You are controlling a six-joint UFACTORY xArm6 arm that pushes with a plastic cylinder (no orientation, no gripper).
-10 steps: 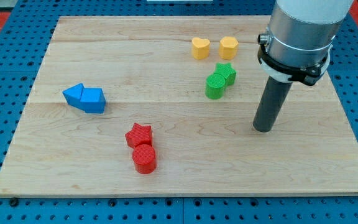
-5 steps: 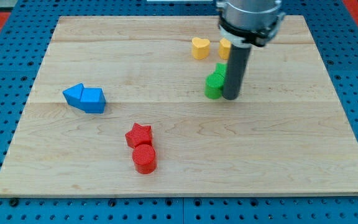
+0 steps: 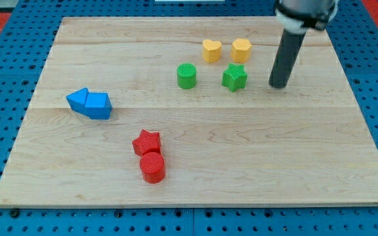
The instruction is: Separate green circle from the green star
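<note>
The green circle [image 3: 186, 76] stands on the wooden board, apart from the green star [image 3: 234, 77], which lies to its right with a clear gap between them. My tip [image 3: 279, 85] rests on the board to the right of the green star, not touching it. The rod rises from it toward the view's top right.
A yellow heart [image 3: 211, 50] and a yellow hexagon-like block [image 3: 241, 49] sit just above the green blocks. Two blue blocks [image 3: 89, 103] touch at the view's left. A red star [image 3: 146, 142] and a red circle [image 3: 153, 167] touch at lower middle.
The green circle has slid left, away from the green star, which shifted slightly. My tip went from the board's right to the green pair, then back to the star's right.
</note>
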